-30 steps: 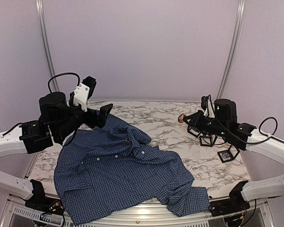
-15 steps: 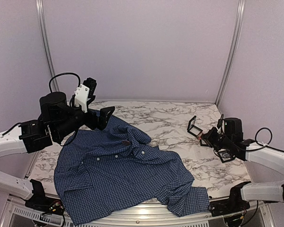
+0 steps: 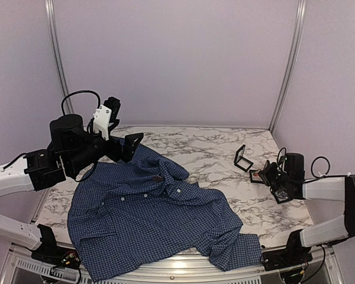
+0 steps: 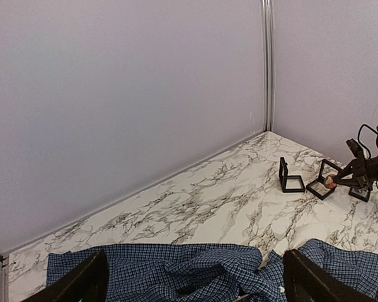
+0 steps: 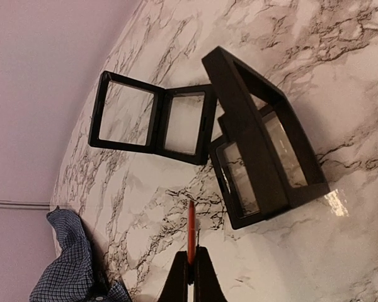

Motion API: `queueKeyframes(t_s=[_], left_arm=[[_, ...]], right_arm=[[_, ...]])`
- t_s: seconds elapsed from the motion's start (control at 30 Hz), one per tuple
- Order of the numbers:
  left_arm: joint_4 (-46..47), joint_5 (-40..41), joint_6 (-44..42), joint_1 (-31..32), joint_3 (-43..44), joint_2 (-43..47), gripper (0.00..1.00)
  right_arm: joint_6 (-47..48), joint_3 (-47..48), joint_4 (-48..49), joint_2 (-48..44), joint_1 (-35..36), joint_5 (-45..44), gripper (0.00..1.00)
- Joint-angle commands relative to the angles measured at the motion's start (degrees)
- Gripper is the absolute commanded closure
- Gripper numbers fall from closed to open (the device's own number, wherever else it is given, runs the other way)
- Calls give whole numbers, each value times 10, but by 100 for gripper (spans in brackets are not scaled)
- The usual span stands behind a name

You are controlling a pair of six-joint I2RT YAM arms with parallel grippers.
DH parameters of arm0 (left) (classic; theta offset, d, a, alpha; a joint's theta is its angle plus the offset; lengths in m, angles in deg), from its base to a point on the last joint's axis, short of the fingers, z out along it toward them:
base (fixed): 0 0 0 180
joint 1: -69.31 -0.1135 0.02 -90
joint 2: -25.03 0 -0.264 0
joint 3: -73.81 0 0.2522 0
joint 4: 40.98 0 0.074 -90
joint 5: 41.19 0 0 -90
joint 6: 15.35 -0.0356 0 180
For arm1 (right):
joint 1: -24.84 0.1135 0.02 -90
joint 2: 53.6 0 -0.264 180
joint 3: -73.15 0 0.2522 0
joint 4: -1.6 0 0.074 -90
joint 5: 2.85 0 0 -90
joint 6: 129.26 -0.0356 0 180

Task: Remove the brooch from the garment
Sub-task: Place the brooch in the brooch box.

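Observation:
The dark blue checked shirt [image 3: 148,213] lies spread on the marble table, collar toward its middle right; it also shows in the left wrist view [image 4: 189,274]. My left gripper [image 3: 127,145] is open above the back left part of the shirt, with nothing between its fingers [image 4: 82,286]. My right gripper [image 3: 261,176] is low over the table at the right, by the black frames. It is shut on the orange brooch [image 5: 191,231], seen edge-on and sticking out past the fingertips. The brooch also shows as a small orange spot in the left wrist view [image 4: 330,182].
Two open black display frames [image 5: 154,119] [image 5: 264,163] lie on the marble just beyond my right fingertips; one more frame [image 3: 242,158] stands at the back right. A shirt sleeve end [image 3: 236,251] lies near the front edge. Purple walls close the back and sides.
My right arm has swung down and to the right, carrying the brooch from mid-air to just above the table beside the black frames. The left arm has barely moved.

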Motion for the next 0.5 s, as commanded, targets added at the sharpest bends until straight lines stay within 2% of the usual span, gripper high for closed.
queueKeyframes(t_s=[0.0, 0.47], left_arm=[[-13, -8, 3, -5, 3, -4, 1], [-13, -15, 7, -10, 1, -4, 1]], right_arm=[[-14, -7, 41, 24, -16, 3, 100], [-31, -12, 44, 59, -16, -23, 100]])
